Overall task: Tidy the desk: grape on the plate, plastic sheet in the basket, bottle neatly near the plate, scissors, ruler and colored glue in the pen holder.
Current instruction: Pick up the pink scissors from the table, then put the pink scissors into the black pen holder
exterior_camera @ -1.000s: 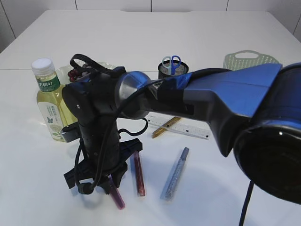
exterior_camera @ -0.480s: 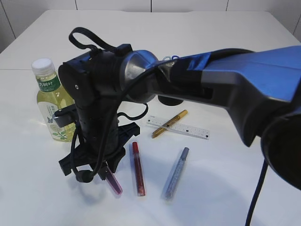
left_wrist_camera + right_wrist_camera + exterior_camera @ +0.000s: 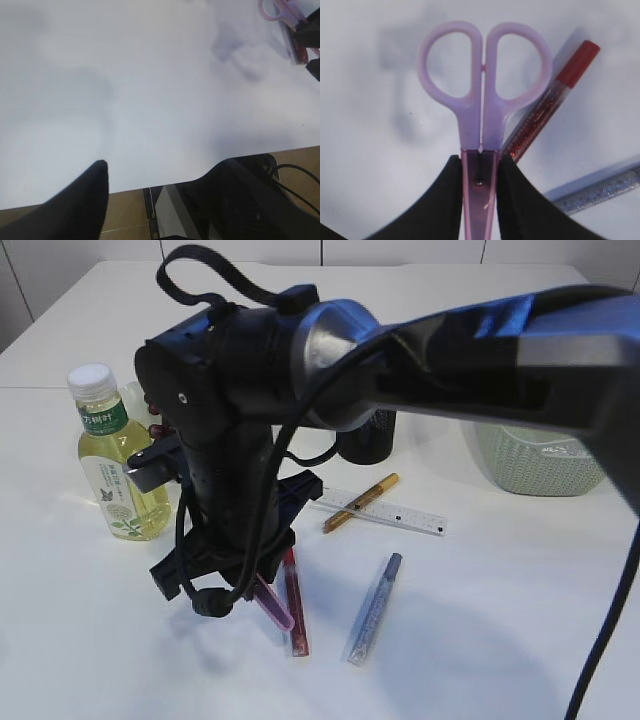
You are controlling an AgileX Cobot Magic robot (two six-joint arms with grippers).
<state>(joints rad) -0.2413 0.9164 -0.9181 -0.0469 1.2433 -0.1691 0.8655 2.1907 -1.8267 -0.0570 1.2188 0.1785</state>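
One white table (image 3: 520, 580) with ruler (image 3: 385, 510), bottle (image 3: 112, 465), green basket (image 3: 535, 460).

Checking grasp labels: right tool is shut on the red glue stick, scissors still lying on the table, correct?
No. The right wrist view shows the right tool shut on the pink scissors, just below the handles. The red glue stick lies loose on the table beside them.

Bottle (image 3: 112, 460) left; ruler (image 3: 385, 510) behind glue sticks (image 3: 372, 608)

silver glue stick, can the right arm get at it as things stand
Probably not yet: the right gripper has its jaws shut on the pink scissors. The silver glue stick itself lies uncovered on the table, just beside.
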